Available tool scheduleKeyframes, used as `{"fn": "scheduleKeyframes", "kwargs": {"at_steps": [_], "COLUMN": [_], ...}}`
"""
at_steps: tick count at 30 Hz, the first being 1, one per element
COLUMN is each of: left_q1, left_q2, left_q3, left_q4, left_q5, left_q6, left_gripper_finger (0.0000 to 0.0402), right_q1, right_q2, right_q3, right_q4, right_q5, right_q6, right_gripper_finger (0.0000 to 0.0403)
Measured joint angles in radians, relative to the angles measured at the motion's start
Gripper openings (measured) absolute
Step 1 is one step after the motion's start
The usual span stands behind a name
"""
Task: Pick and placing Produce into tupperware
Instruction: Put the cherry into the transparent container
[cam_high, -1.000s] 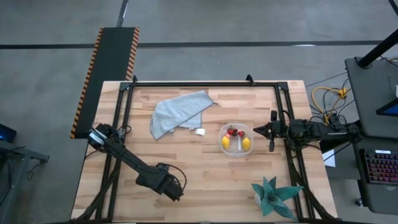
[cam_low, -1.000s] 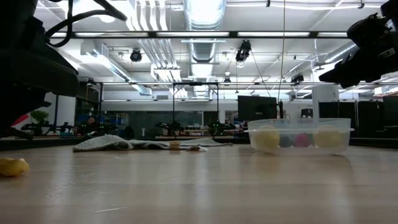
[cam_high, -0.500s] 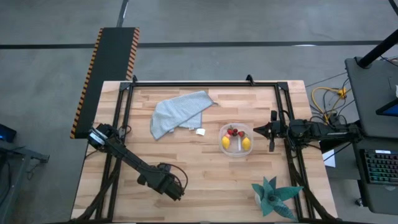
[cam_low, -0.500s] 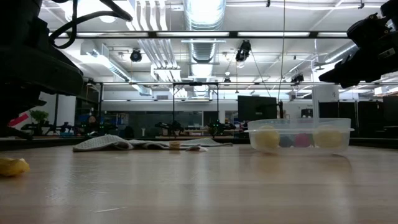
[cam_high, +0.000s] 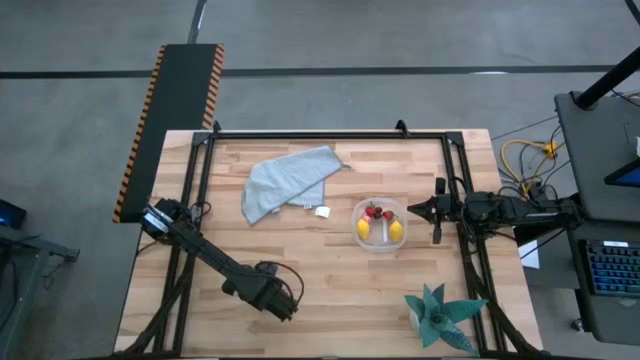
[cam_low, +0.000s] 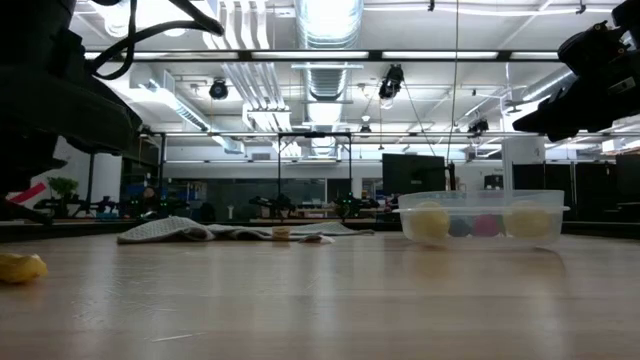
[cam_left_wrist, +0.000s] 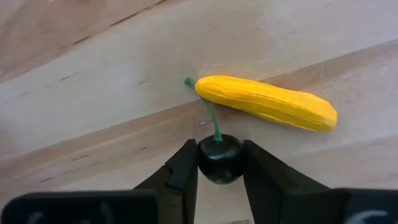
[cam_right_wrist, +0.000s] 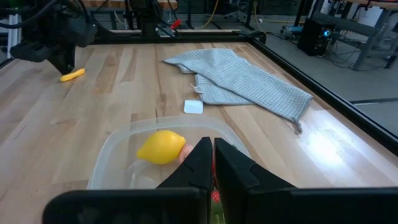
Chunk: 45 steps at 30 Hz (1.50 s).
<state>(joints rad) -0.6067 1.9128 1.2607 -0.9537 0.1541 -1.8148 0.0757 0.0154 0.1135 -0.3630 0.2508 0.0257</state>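
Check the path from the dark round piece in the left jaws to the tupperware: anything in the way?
Nothing visible: bare table lies between the left gripper, closed on the dark round piece, and the tupperware.

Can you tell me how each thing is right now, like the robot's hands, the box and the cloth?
left hand: closed on the dark round fruit
right hand: shut, empty
tupperware: open, lemons and strawberries inside
yellow stick: lying on the table
cloth: crumpled
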Motion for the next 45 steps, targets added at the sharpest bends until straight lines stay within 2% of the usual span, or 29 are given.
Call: {"fn": "scheduleKeyframes", "kwargs": {"at_steps": [6,10,17,25,34,40,45], "left_q1": [-0.004,0.001,0.056,0.196,0.388,0.513,0.594], "left_q2": [-0.044,-0.069,-0.094,-0.095,-0.096,-0.096,-0.062], "left_q3": [0.001,0.001,0.001,0.030,0.148,0.175,0.221], "left_q4": [-0.005,-0.003,0.002,0.006,0.034,0.311,0.336], "left_q5": [0.049,0.047,0.015,-0.046,-0.228,-0.199,-0.163], "left_q6": [0.044,0.054,0.177,0.457,0.808,1.094,1.229], "left_gripper_finger": [0.0080,0.0080,0.0080,0.0080,0.0080,0.0080,0.0080], "right_q1": [0.000,0.000,0.000,0.000,0.000,0.000,0.000], "right_q2": [0.000,0.000,0.000,0.000,0.000,0.000,0.000], "right_q3": [0.000,0.000,0.000,0.000,0.000,0.000,0.000], "right_q4": [0.000,0.000,0.000,0.000,0.001,0.001,0.000], "right_q5": [0.000,0.000,0.000,0.000,0.000,0.004,0.004], "right_q6": [0.000,0.000,0.001,0.001,0.001,0.000,0.000], "right_gripper_finger": [0.0009,0.0009,0.0009,0.0009,0.0009,0.0009,0.0009]}}
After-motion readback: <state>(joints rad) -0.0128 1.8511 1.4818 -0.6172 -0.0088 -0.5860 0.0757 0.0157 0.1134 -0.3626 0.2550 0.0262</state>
